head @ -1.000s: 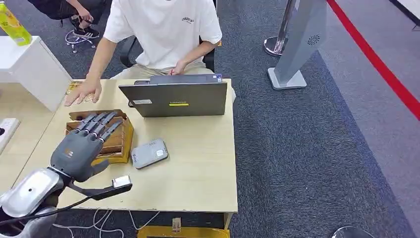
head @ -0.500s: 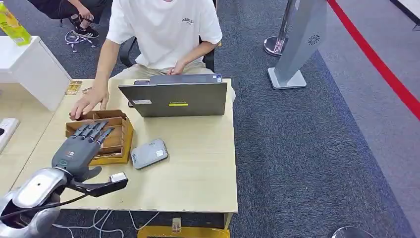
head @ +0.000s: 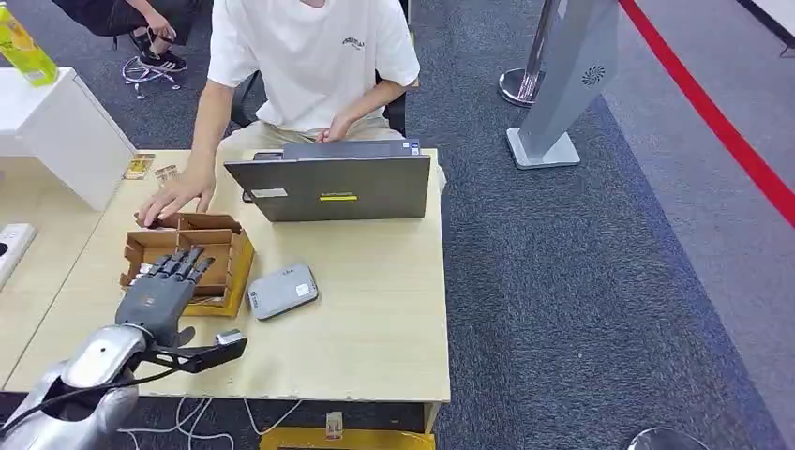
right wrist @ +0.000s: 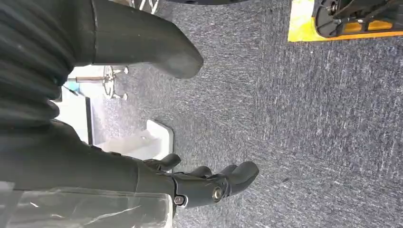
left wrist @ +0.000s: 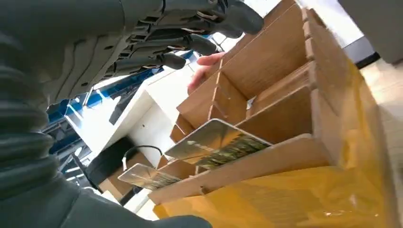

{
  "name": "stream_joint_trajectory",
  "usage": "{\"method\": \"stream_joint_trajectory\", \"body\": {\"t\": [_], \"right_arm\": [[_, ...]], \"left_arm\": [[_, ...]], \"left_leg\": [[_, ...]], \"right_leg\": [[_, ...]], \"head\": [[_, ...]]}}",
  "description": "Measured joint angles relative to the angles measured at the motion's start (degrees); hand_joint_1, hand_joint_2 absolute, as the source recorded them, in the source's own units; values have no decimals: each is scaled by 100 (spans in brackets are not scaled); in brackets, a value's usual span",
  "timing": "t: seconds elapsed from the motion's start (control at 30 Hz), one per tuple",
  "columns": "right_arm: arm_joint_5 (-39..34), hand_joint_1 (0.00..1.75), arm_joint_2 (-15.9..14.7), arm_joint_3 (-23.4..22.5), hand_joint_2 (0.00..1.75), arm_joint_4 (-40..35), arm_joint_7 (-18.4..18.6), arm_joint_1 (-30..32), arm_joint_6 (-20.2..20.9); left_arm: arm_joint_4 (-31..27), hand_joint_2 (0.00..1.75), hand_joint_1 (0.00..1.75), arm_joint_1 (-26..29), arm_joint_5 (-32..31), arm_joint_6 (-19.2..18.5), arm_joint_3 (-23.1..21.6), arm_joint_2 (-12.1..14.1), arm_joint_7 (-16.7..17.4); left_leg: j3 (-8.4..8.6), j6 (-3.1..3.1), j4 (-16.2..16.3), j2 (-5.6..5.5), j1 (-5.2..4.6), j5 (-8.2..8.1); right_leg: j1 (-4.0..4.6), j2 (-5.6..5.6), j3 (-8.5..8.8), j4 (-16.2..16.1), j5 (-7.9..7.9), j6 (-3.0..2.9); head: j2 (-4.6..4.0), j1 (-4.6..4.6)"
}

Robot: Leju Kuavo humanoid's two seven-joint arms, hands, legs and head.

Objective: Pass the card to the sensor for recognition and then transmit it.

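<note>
A cardboard card box (head: pixel 220 246) with slots stands on the left of the wooden table (head: pixel 375 319). My left hand (head: pixel 159 295) hovers over its near end, fingers stretched out and apart, holding nothing. The left wrist view shows the fingers (left wrist: pixel 190 45) above the box (left wrist: pixel 285 71), where two glossy cards (left wrist: pixel 216 142) (left wrist: pixel 147 175) stand tilted in the near slots. The grey sensor pad (head: pixel 281 291) lies just right of the box. My right hand (right wrist: pixel 95 166) hangs over the carpet with its fingers apart and empty.
A person in a white shirt (head: pixel 309 56) sits behind an open grey laptop (head: pixel 333 187), one hand (head: pixel 173 199) at the box's far edge. Small cards (head: pixel 141 166) lie at the table's far left. A white cabinet (head: pixel 66 131) stands left; a grey stand (head: pixel 562 84) is on the right.
My left hand has drawn back and sunk toward the box's near end. The person's hand has slid from the far left of the table to the box's far edge.
</note>
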Motion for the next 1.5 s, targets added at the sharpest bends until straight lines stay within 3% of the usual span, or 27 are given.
{"method": "stream_joint_trajectory", "body": {"t": [0.13, 0.4, 0.73, 1.5], "right_arm": [[2, 0, 0, 22, 175, 0, 0, 0, 9], [2, 0, 0, 52, 175, 0, 2, 2, 17], [17, 0, 0, 85, 175, 0, 2, 2, 20], [101, 0, 0, 125, 175, 0, 2, 5, 24]], "left_arm": [[87, 175, 0, 46, -131, 340, 39, -184, -7], [116, 175, 0, 166, -253, 631, 199, -432, -61], [116, 175, 0, 251, -400, 669, 315, -603, 13], [116, 175, 0, 418, -325, 505, 907, -387, -26]], "left_leg": [[1, 0, 0, 0, 0, 0], [1, 0, 0, -1, 1, 0], [1, 0, 0, -1, 0, 0], [1, 0, 0, -3, 1, 0]], "right_leg": [[0, 0, 1, 0, 0, 0], [0, -1, 0, 1, 0, 0], [0, -1, 1, 1, 0, 0], [1, -4, 2, 2, 0, 0]], "head": [[0, 0], [0, 2], [0, 2], [0, 2]]}}
